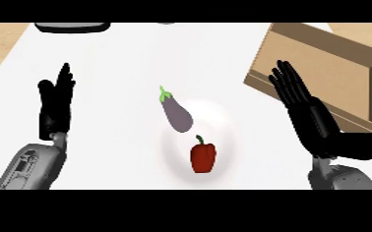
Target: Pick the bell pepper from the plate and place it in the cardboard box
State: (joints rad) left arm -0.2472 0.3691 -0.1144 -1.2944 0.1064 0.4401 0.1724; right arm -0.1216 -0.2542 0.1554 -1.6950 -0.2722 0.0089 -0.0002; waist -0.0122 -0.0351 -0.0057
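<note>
Two grey forearms [33, 164] come in over the counter's near edge, each ending in a black hand held upright and resting. The left hand [56, 105] stands near the counter's left edge, and the right hand [309, 113] stands toward the right edge, just in front of the box. Both have straight, slightly spread fingers and hold nothing. Between them sits a round white plate [225, 123], pale and smooth, barely standing out from the white counter [116, 69]. The bell pepper [204, 158] lies at the plate's near edge, untouched. It is red, glossy and blocky, with a short dark stem pointing away from the robot. A purple aubergine [176, 115], long and smooth-skinned, lies at the plate's far left edge with its green cap reaching past the rim, a short gap from the pepper. At the counter's far right corner sits the cardboard box [320, 64], a matte brown box with flat walls, tilted relative to the counter's edge. Its opening is clearly visible. The right hand looks better placed for the pick (a judgement only), since it stands between plate and box. A dark rounded object [73, 27], too cut off to identify, sits at the far left edge.
</note>
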